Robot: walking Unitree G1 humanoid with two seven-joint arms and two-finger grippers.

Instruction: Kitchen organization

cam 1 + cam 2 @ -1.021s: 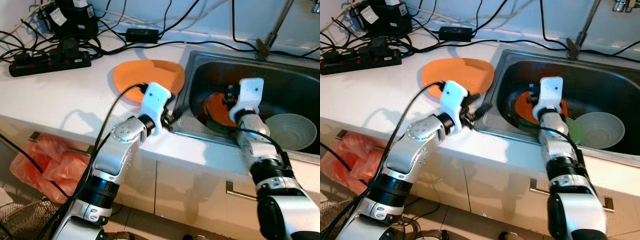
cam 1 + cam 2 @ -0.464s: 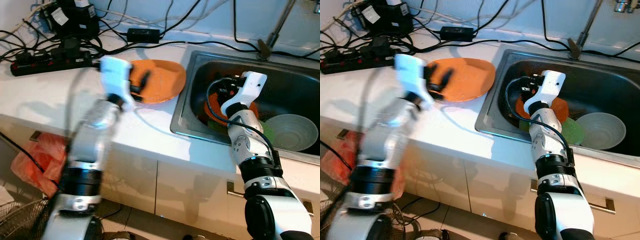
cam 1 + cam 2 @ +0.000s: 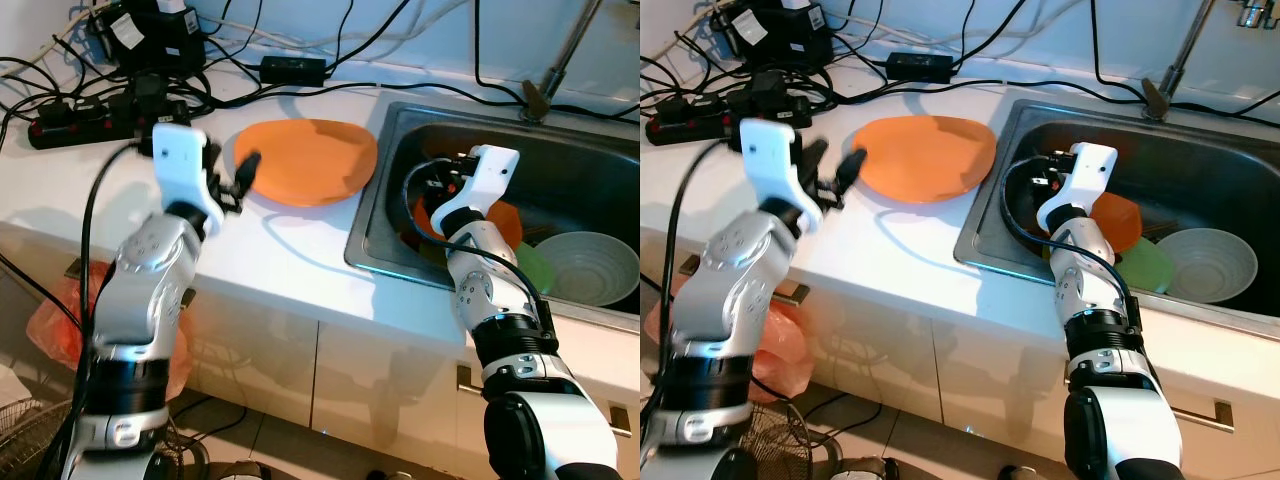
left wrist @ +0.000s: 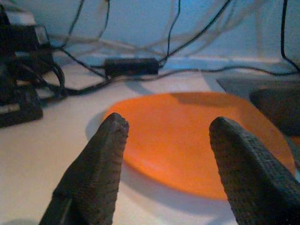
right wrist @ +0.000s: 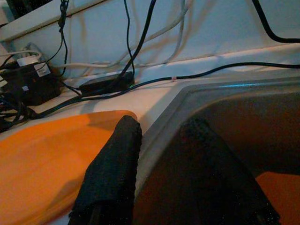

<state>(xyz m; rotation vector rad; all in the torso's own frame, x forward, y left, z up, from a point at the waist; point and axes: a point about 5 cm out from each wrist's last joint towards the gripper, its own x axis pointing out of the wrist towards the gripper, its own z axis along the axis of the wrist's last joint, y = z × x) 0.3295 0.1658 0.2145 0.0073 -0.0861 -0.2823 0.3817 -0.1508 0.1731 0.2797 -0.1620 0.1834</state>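
Lying flat on the white counter (image 3: pixel 120 200), the orange plate (image 3: pixel 305 160) sits just beside the rim of the steel sink (image 3: pixel 590 165). The left gripper (image 4: pixel 166 136) hovers over the counter on the plate's far side from the sink, fingers spread apart and empty, aimed at the plate. The right gripper (image 5: pixel 159 154) is above the sink near that rim, fingers released and gripping nothing. An orange dish (image 3: pixel 1110 220), a green dish (image 3: pixel 1145 265) and a pale bowl (image 3: pixel 1208 262) rest in the sink. Black power strips and cables (image 3: pixel 110 90) crowd the counter behind the plate, against the wall.
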